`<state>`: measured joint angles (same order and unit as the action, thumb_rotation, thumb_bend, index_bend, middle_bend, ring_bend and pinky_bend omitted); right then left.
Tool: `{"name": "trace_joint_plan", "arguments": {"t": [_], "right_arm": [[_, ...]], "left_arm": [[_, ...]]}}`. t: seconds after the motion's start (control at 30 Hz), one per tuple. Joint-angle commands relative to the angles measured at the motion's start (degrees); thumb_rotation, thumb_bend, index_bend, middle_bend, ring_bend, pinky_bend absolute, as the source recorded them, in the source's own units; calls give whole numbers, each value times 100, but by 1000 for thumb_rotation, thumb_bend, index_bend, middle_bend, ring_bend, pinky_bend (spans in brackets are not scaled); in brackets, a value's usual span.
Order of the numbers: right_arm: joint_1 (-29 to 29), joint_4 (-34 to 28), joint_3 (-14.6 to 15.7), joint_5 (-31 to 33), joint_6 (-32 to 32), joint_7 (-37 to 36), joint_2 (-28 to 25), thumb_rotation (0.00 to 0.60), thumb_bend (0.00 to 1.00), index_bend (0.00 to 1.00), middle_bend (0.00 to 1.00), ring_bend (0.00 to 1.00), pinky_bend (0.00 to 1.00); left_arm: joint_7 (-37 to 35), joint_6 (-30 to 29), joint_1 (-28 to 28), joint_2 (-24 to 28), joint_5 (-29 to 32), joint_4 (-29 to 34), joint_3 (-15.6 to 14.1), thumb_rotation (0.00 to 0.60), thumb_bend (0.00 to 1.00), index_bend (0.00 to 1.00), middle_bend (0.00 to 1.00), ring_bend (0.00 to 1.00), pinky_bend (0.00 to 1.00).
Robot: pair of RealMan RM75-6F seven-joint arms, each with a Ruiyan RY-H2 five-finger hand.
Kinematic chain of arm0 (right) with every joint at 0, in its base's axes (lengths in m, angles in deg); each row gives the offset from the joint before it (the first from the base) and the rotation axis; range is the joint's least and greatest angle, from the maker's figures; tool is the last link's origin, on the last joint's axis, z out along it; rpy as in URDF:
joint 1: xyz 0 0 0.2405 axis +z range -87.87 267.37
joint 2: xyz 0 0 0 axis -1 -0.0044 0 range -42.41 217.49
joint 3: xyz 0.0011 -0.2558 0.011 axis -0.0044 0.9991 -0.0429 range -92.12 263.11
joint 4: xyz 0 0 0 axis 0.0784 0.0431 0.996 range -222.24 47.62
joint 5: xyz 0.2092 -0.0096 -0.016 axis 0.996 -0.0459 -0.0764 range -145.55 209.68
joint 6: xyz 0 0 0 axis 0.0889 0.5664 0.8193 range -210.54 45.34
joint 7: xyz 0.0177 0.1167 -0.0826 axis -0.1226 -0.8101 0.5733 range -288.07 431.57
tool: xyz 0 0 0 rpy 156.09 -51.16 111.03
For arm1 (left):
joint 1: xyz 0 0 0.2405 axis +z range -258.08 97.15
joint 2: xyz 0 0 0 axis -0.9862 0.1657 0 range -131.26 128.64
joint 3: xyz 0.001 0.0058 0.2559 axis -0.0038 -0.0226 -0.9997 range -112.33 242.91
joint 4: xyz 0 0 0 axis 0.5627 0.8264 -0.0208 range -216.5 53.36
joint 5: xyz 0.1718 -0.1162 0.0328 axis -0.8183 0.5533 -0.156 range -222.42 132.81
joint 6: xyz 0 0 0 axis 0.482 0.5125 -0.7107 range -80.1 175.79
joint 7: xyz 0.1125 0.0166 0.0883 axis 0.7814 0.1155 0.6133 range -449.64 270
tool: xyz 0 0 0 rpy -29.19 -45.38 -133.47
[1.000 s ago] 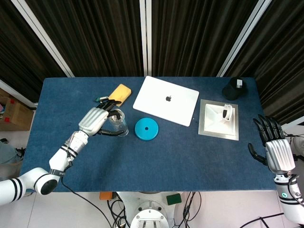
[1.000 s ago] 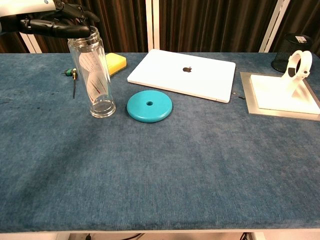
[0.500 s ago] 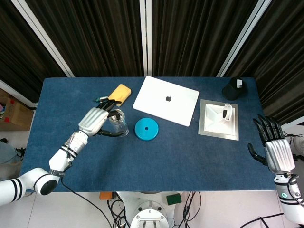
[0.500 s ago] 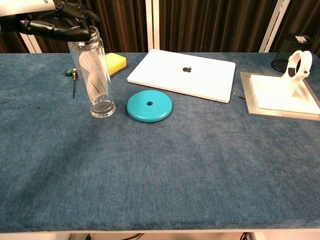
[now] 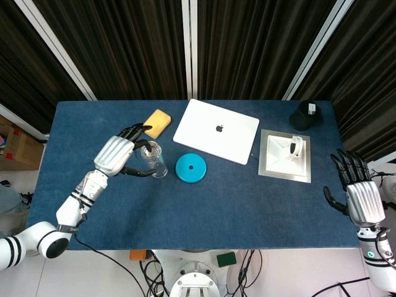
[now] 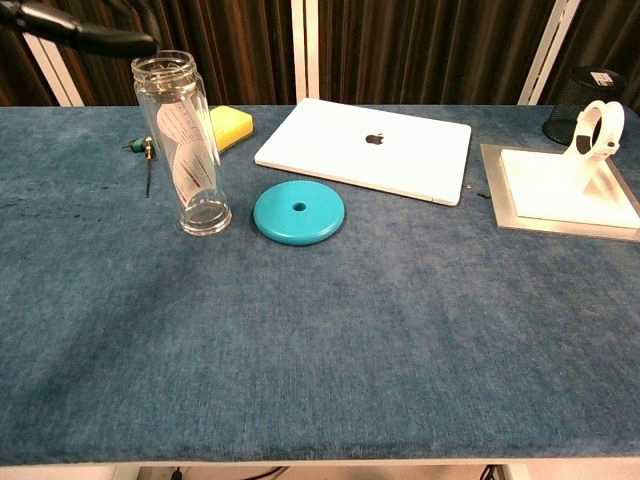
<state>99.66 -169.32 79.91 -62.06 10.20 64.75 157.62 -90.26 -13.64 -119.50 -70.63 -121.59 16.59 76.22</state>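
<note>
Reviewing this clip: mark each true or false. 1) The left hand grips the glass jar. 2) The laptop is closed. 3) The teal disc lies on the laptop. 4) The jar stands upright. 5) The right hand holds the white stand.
1) False. The left hand is beside and above the glass jar, fingers apart, not gripping it.
2) True. The laptop lies shut, lid up.
3) False. The teal disc lies on the table, in front of the laptop.
4) True. It stands upright on its base.
5) False. The right hand is open at the table's right edge, apart from the white stand.
</note>
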Motion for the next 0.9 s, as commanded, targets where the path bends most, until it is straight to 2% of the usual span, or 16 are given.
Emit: {"name": "trace_joint_plan", "arguments": {"t": [0.03,0.13,0.2,0.4,0.47,0.53,0.57,0.6,0.67,0.77,0.9], "right_arm": [[-18,14,0,9,20,-18,-8,600,379,0,0,0,12],[-49,34,8,22,48,-51,-12,600,378,0,0,0,12],[-81,60,30,31,59,-64,-18,600,378,0,0,0,12],[-308,122,202,222,-35,186,-111,600,370,0,0,0,5],[-466,19,341,437,-215,448,-227,600,355,0,0,0,0],[-604,-112,453,668,-388,704,-334,600,338,0,0,0,0],[-687,-176,518,793,-473,836,-382,600,335,0,0,0,0],[-744,-203,562,877,-529,907,-403,600,331,0,0,0,0],[-843,-238,652,1039,-673,1014,-434,600,330,0,0,0,0],[-871,-221,688,1130,-821,1099,-422,600,329,0,0,0,0],[-867,-196,669,1043,-803,1102,-363,600,328,0,0,0,0]], "left_arm": [[268,-678,401,376,-213,386,-14,256,72,392,84,28,154],[553,-1328,836,616,-316,636,-109,278,72,356,106,39,154],[808,-1845,1254,744,-405,776,-293,276,72,327,123,51,154],[1342,-2971,2488,775,-908,592,-1201,274,70,223,135,52,155],[1304,-3185,2865,727,-1061,379,-1528,245,54,161,124,51,156],[1171,-3292,3135,679,-1119,192,-1745,165,23,103,101,47,157],[1111,-3386,3295,622,-1129,36,-1822,96,8,78,83,43,157],[1065,-3466,3404,566,-1141,-84,-1857,41,1,62,70,38,156],[915,-3628,3597,425,-1191,-380,-1884,0,0,39,49,28,151],[619,-3686,3751,310,-1162,-669,-1854,0,0,8,28,16,142],[591,-3609,3832,257,-1125,-907,-1805,0,0,8,16,15,139]]}}
